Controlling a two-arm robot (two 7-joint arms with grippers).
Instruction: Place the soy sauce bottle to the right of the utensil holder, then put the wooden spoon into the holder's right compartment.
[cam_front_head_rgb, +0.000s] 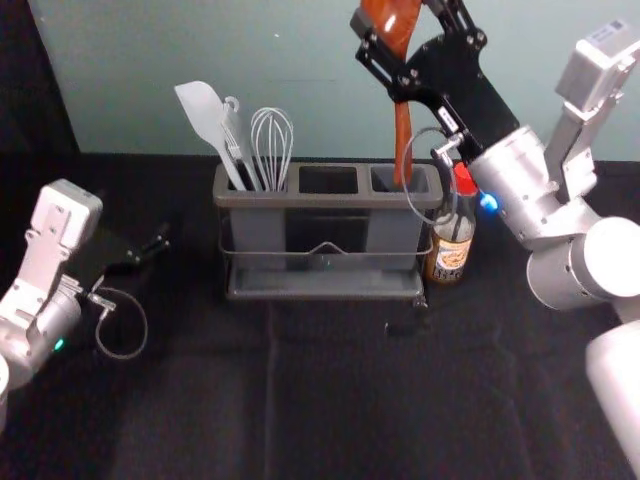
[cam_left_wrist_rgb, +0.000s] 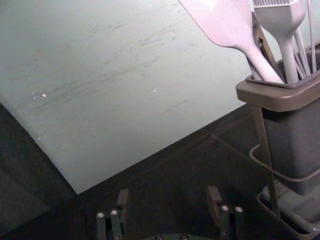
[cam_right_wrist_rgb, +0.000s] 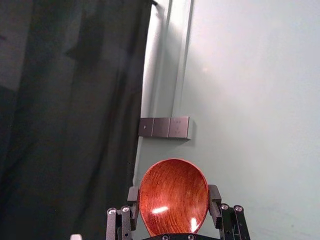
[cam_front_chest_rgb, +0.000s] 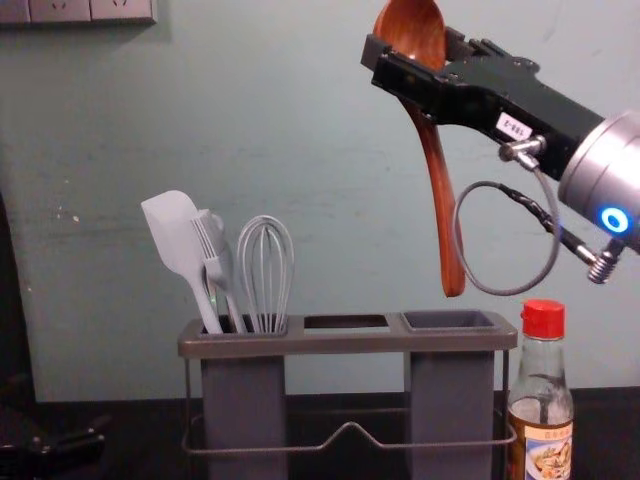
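Facing me is a pale grey-green wall (cam_front_head_rgb: 340, 90), streaked with faint scuffs (cam_left_wrist_rgb: 110, 75). Toward my left, I see a row of three socket plates (cam_right_wrist_rgb: 161, 128) mounted on it, near pale trim (cam_right_wrist_rgb: 183, 55) and a dark hanging cloth (cam_right_wrist_rgb: 70, 100). Below me spreads a creased black covering (cam_front_head_rgb: 330, 400).

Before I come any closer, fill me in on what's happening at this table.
The robot's right gripper holds the wooden spoon by its bowl, handle down, above the right compartment of the holder. The spoon is not in yet. The soy sauce stands to the right of the holder. A spatula, a brush and a whisk sit in the left compartment. The left gripper is open and empty, left of the holder.
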